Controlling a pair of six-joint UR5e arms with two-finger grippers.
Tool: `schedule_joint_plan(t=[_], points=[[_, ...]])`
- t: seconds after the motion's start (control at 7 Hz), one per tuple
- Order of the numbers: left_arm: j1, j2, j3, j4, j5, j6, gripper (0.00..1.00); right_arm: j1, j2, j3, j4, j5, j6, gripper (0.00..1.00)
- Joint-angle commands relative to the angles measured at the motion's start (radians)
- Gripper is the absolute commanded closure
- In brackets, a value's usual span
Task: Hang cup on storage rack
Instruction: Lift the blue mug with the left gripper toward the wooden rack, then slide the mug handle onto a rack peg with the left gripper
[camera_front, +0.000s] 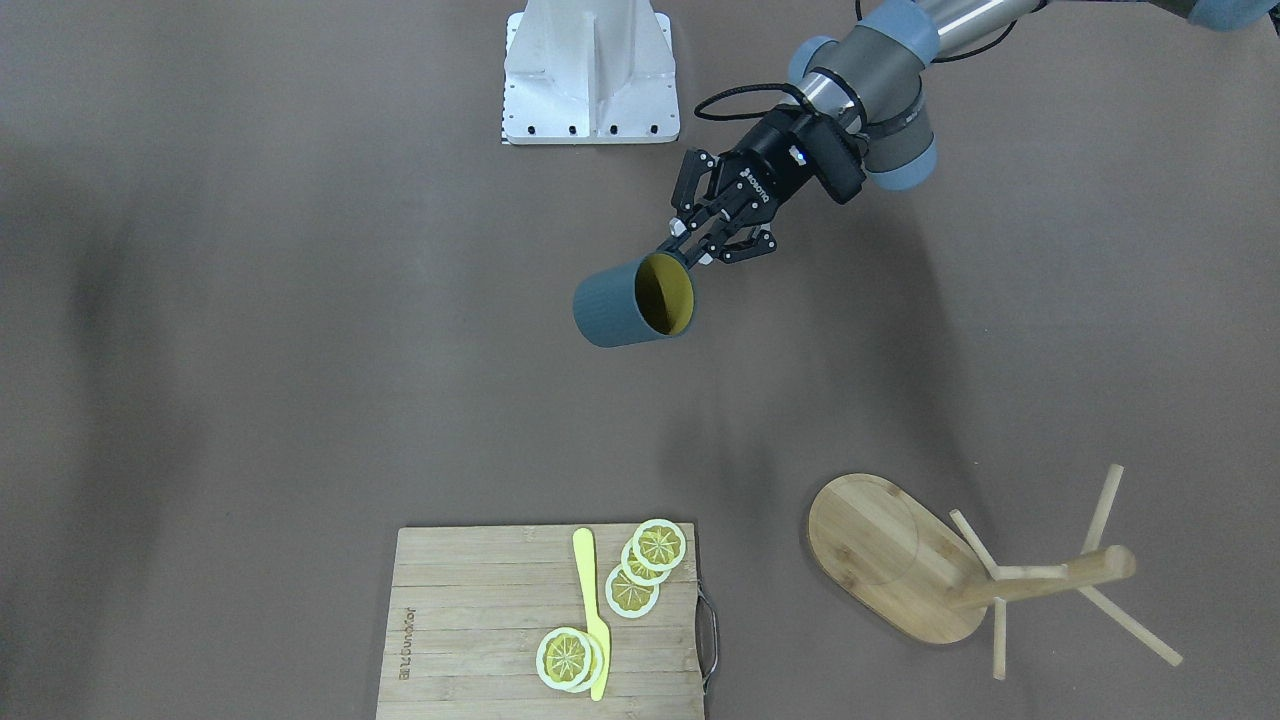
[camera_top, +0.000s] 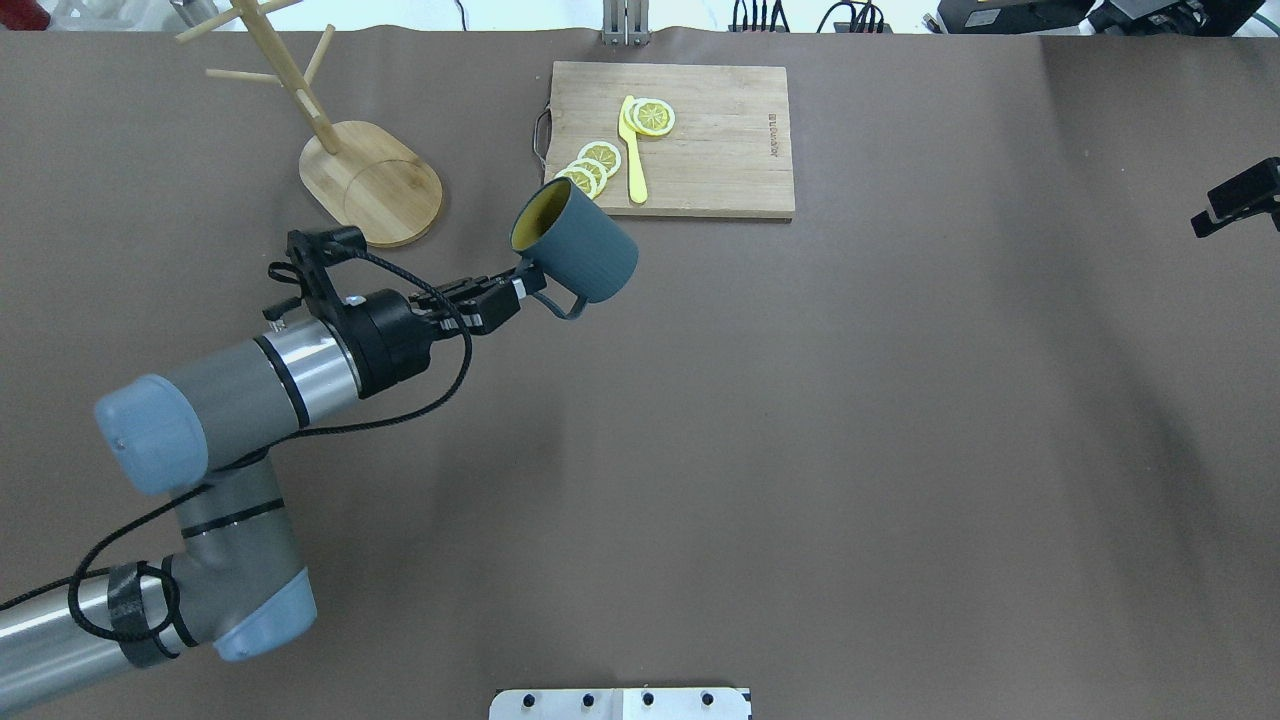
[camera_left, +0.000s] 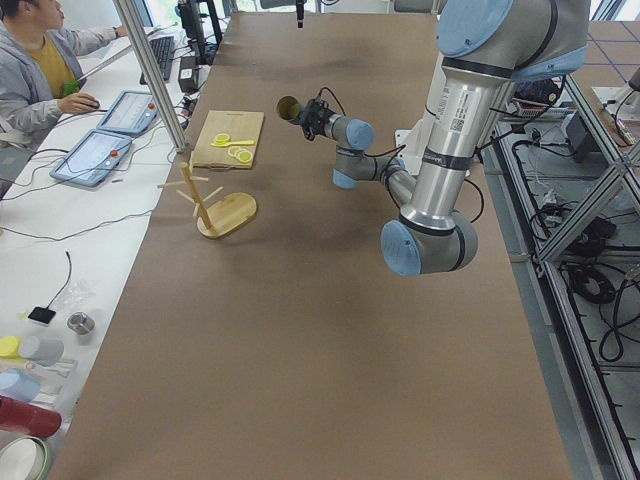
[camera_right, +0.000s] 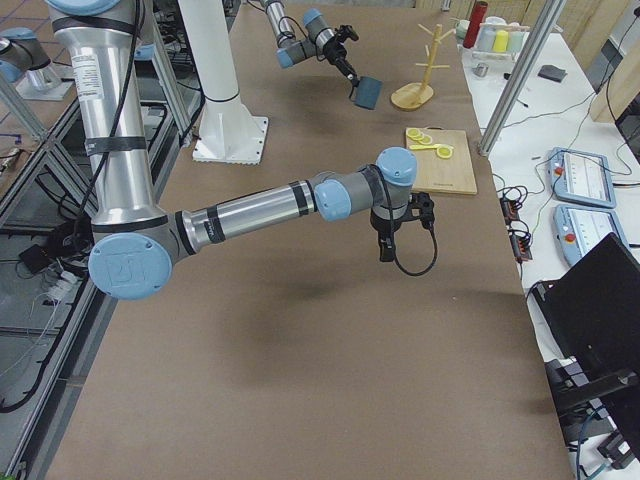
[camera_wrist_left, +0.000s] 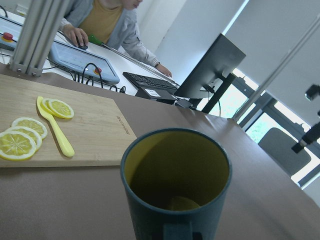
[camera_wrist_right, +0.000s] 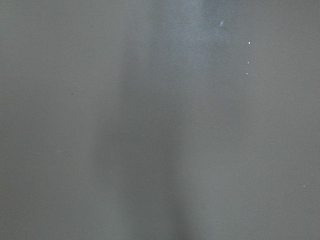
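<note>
My left gripper (camera_top: 512, 289) is shut on the cup (camera_top: 580, 250), a dark blue-grey mug with a yellow inside. It grips at the rim by the handle and holds the cup tilted on its side above the table. The cup also shows in the front view (camera_front: 615, 305) below the left gripper (camera_front: 693, 250), and it shows large in the left wrist view (camera_wrist_left: 175, 200). The storage rack (camera_top: 370, 180), a bamboo mug tree with an oval base, stands at the far left, apart from the cup; it also shows in the front view (camera_front: 880, 560). My right gripper (camera_right: 385, 245) points down over bare table; its jaws are open.
A slatted wooden cutting board (camera_top: 700, 140) with lemon slices (camera_top: 600, 158) and a yellow knife (camera_top: 632, 150) lies at the far edge, just beyond the cup. The white robot pedestal (camera_front: 590, 70) stands at the near edge. An operator (camera_left: 35, 50) sits beyond the table.
</note>
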Motion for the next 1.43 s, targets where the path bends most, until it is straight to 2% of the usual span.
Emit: schedule_joint_plan(t=[0.0,0.14,0.43,0.57,0.71,0.86,1.0,1.29], points=[[-0.147,0.001,0.015,-0.001,-0.133,-0.297,1.0,0.045,-0.01,-0.045,-0.01,0.014,-0.079,0.0],[-0.19,0.001,0.027,-0.001,-0.153,-0.414,1.0,0.051,-0.01,-0.06,-0.008,0.016,-0.087,0.0],[-0.338,-0.016,0.093,-0.008,-0.287,-0.729,1.0,0.053,-0.013,-0.06,-0.002,0.017,-0.087,0.0],[-0.376,-0.034,0.119,-0.015,-0.315,-0.766,1.0,0.051,-0.013,-0.056,-0.002,0.016,-0.087,0.0],[-0.38,-0.054,0.179,-0.068,-0.319,-0.769,1.0,0.053,-0.012,-0.056,-0.001,0.014,-0.087,0.0],[-0.4,-0.061,0.249,-0.147,-0.322,-0.897,1.0,0.053,-0.012,-0.056,-0.001,0.014,-0.087,0.0],[-0.44,-0.114,0.344,-0.203,-0.352,-1.033,1.0,0.053,-0.012,-0.056,-0.001,0.014,-0.087,0.0],[-0.477,-0.153,0.441,-0.287,-0.382,-1.201,1.0,0.053,-0.01,-0.056,-0.001,0.014,-0.087,0.0]])
